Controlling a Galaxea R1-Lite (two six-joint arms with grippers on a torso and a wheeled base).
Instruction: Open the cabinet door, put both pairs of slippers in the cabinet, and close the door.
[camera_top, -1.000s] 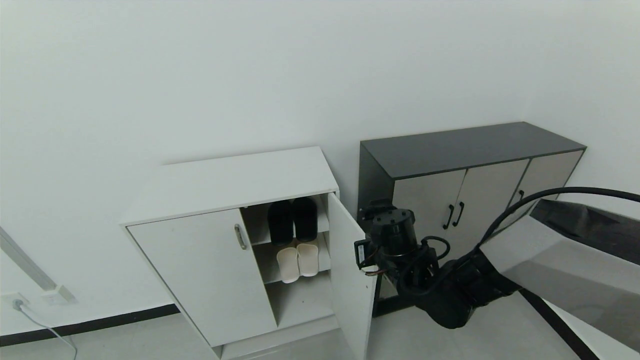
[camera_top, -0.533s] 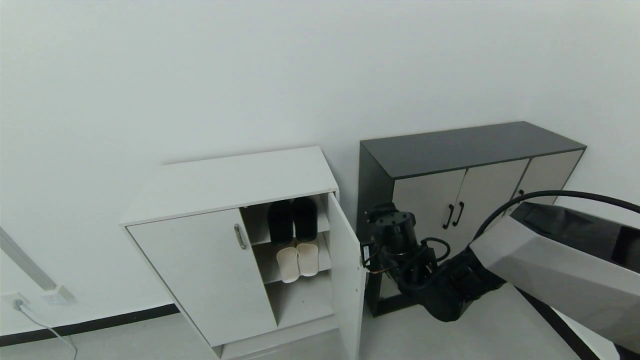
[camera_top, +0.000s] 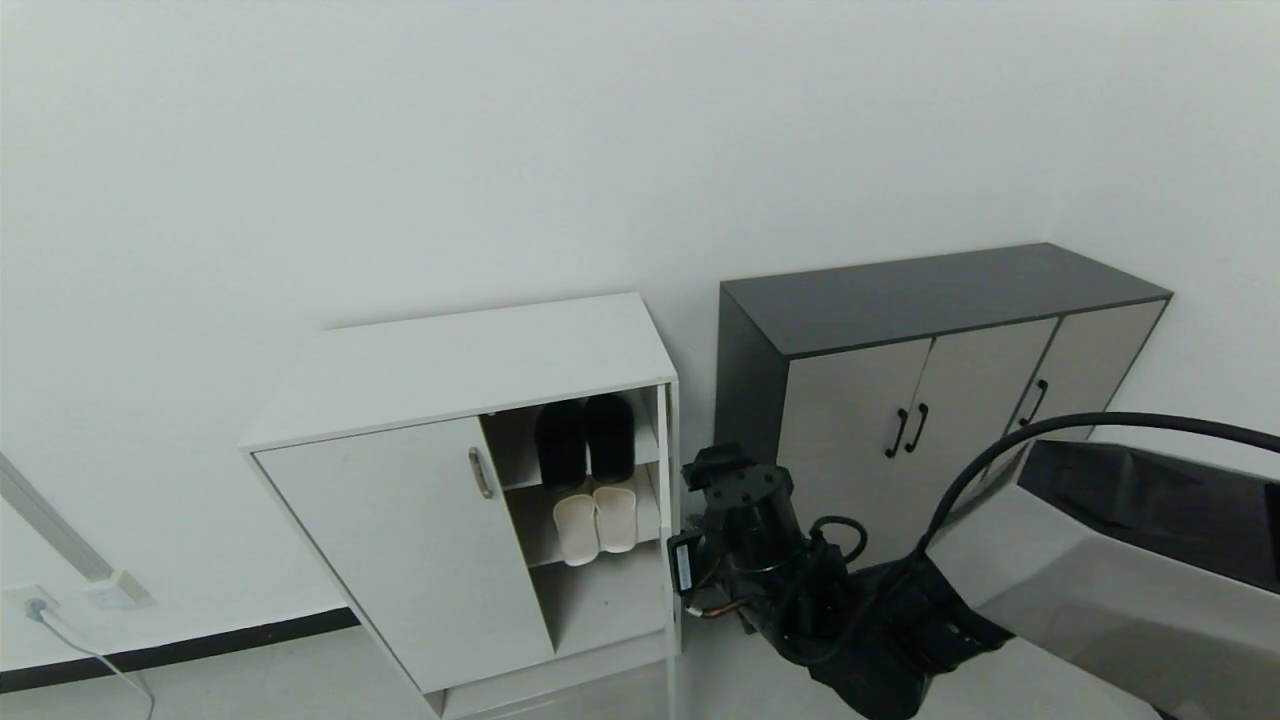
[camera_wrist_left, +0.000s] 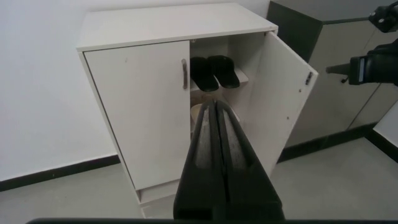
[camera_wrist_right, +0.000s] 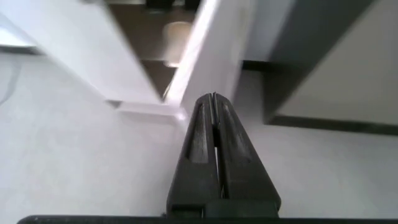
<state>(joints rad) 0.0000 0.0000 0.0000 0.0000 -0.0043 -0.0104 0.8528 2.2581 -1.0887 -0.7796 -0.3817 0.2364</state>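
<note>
Right gripper (camera_wrist_right: 214, 99) jaws sitting pressed together, just beside the open white panel cabinet door (camera_wrist_left: 283, 106). Left gripper (camera_wrist_left: 216, 106) jaws closed too, empty. Door looking stiff, light, free-swinging, so I'm favouring a flat push near its free edge. Black slippers (camera_top: 585, 437) and white slippers (camera_top: 597, 520) lying shelved inside.

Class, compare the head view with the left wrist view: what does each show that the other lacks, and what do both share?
Head view alone: the wall socket with its cable. Left wrist view alone: the left gripper, shut, and the open door's inner face. Both: the white cabinet and the black slippers on its upper shelf.
</note>
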